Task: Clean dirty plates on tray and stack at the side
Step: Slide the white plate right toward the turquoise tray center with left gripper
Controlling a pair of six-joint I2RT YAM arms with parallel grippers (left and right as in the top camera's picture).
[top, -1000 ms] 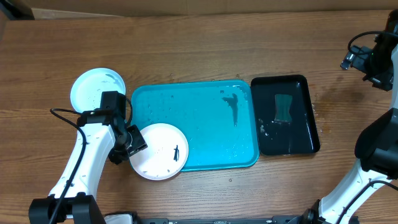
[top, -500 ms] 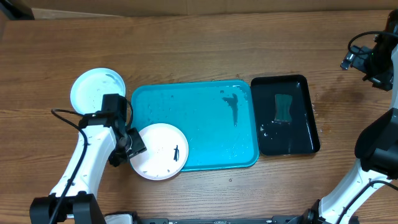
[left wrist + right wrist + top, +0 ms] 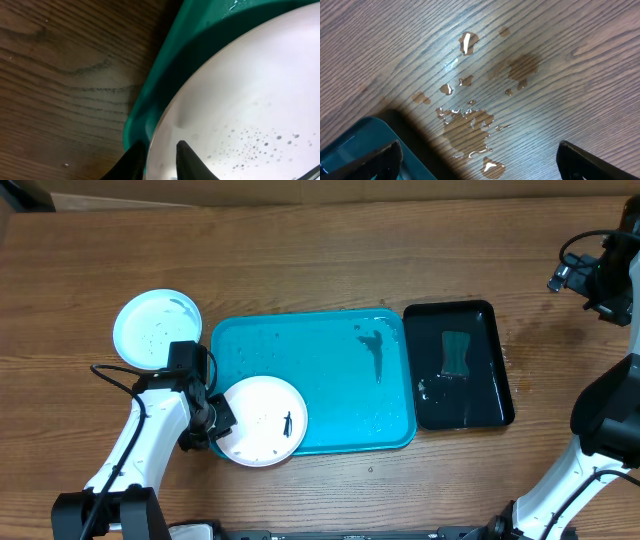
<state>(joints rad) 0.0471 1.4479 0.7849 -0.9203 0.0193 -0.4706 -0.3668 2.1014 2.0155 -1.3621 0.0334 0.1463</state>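
Currently my left gripper [image 3: 205, 425] pinches the near-left rim of the white plate [image 3: 262, 421]. In the wrist view my two dark fingertips [image 3: 192, 162] straddle that rim, the plate's edge running between them. The plate sits over the near-left corner of the tray [image 3: 310, 340], partly overhanging its rim toward the table [image 3: 300, 260]. The edge grip makes sense: the plate is shallow and flat, so the rim is the only part my jaws can close on, and over the tray any drips land inside it. A dark smear [image 3: 285, 423] shows on the plate's right part, so I judge this one not yet clean. A pale plate [image 3: 155, 330] lies on the table near the tray's far-left corner, apart from it; I take that for the stacking spot. From above I cannot tell whether it is one plate or several. No yellow-green plate is in view. The sponge [image 3: 457, 352] lies in the black tray [image 3: 495, 380], which sits just beside the tray on the right; neither arm touches it. My right gripper [image 3: 487, 160] hangs far right, well apart from all of it, jaws spread wide with nothing between. Its wrist view gives, besides its two dark fingertips, only wet wood, puddles [image 3: 470, 125] and one dark tray corner. Hard to make out: whether the white plate is lifted or resting. Shadow under it in the left wrist view hints at a gap, not certain. My left fingers' contact is cut off at the frame edge.
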